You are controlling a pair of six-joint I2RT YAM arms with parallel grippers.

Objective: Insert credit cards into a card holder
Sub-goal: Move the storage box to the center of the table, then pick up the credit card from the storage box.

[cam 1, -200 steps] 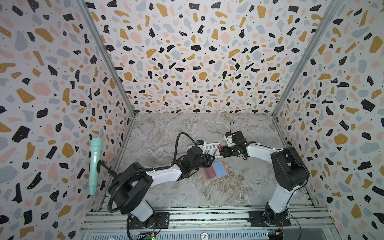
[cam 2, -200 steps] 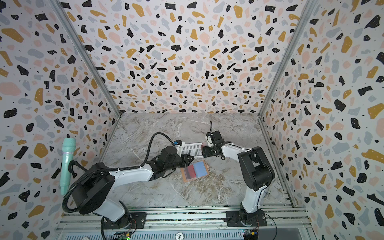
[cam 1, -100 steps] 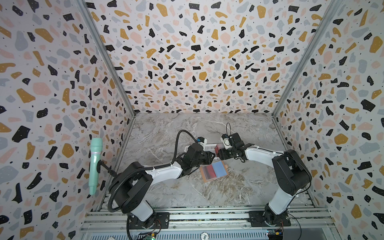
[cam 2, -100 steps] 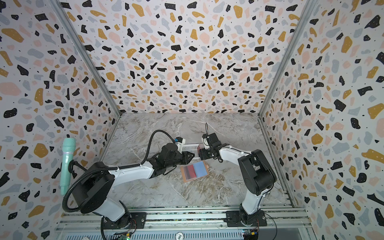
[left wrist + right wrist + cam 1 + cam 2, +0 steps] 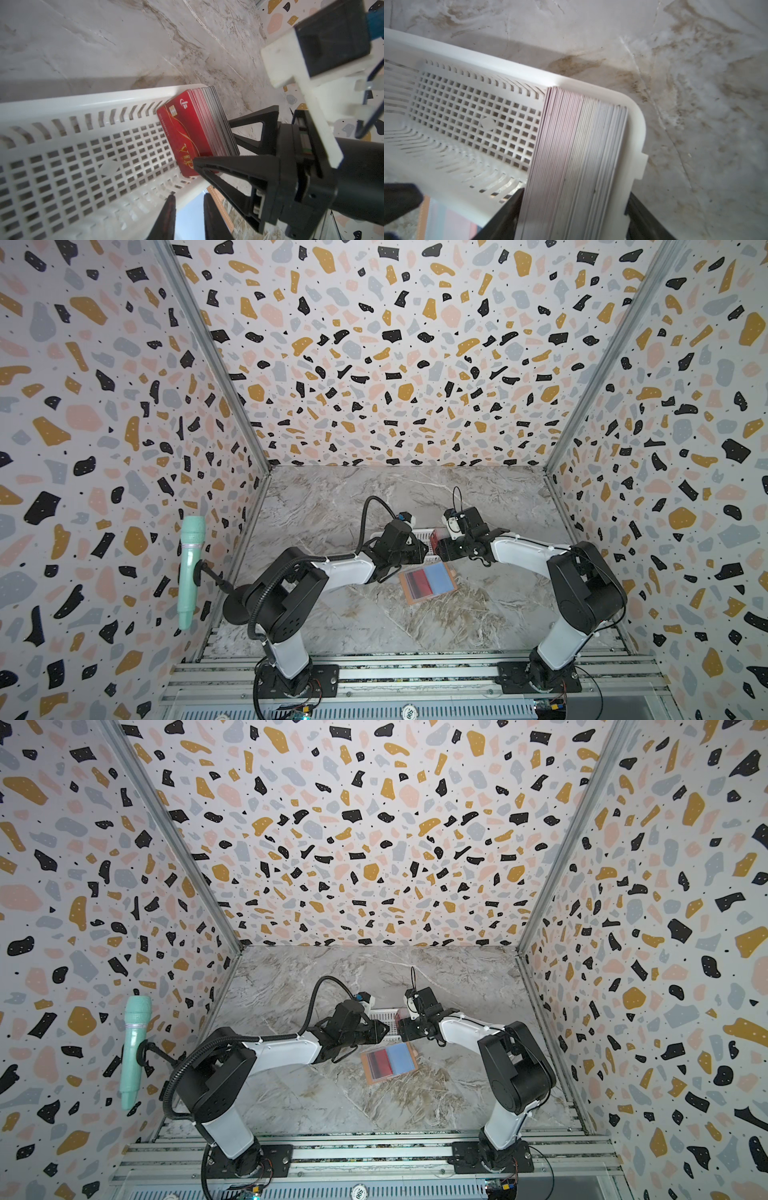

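Observation:
A thick stack of red credit cards [image 5: 187,128] stands on edge at one end of a white slotted basket [image 5: 104,99]. My right gripper [image 5: 576,192] is open, its two fingers straddling the stack [image 5: 577,155] and the basket's end wall. The card holder [image 5: 428,583] lies unfolded on the table in front of the basket [image 5: 417,536], pale blue inside, with a red card in its left half. My left gripper [image 5: 190,195] hovers over the basket's near rim, narrowly open and empty; the holder's blue shows through its gap.
Both arms meet over the basket in the middle of the marble table [image 5: 374,622]. A teal microphone [image 5: 189,568] hangs on a stand by the left wall. Terrazzo-patterned walls enclose three sides.
My right gripper has shifted slightly to the left, still at the card stack at the basket's end. The left gripper has come down a little toward the basket.

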